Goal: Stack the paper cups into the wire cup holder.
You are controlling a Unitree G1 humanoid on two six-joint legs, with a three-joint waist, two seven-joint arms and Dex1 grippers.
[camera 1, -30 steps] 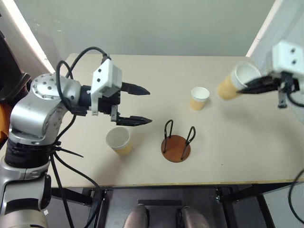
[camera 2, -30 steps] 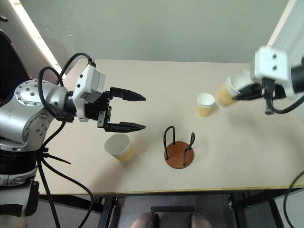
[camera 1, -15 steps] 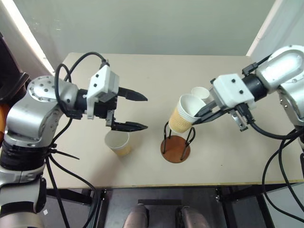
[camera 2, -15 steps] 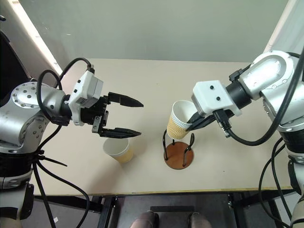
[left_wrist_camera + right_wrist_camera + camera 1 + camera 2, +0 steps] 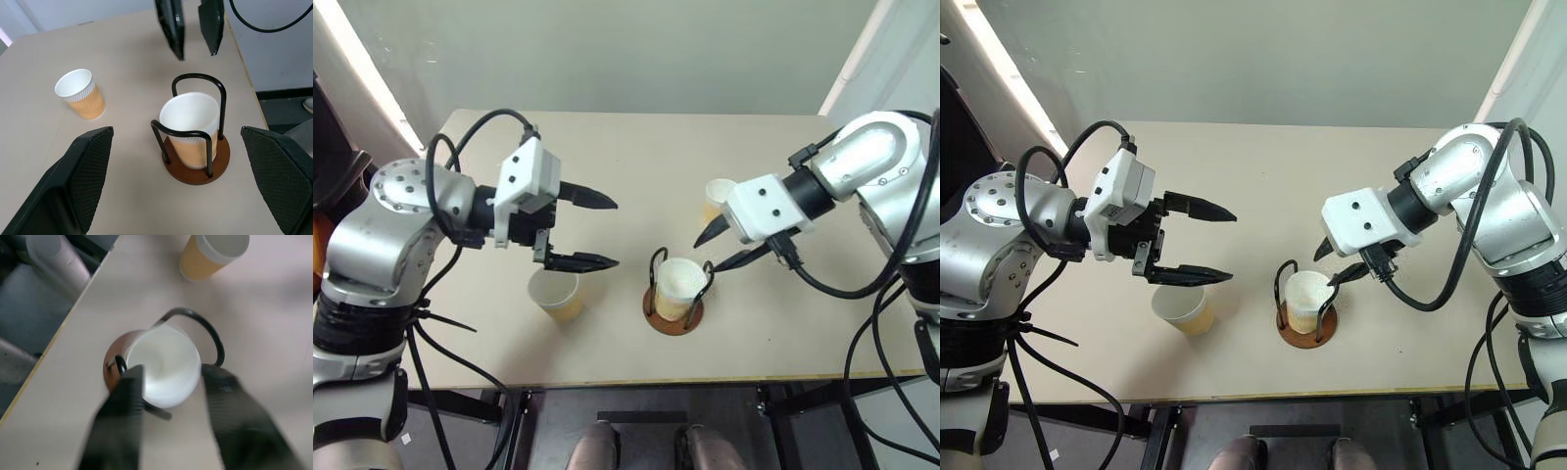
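Paper cup (image 5: pixel 682 287) now in holder (image 5: pixel 673 306), right pincer (image 5: pixel 718 248) released.

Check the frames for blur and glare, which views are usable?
Right wrist view: smeared by motion, the black fingers and the cup in the wire cup holder soft-edged. Left wrist view: sharp on the holder and the loose cup. Head views: crisp on the table, with a bright blown-out strip of light along the left edge.
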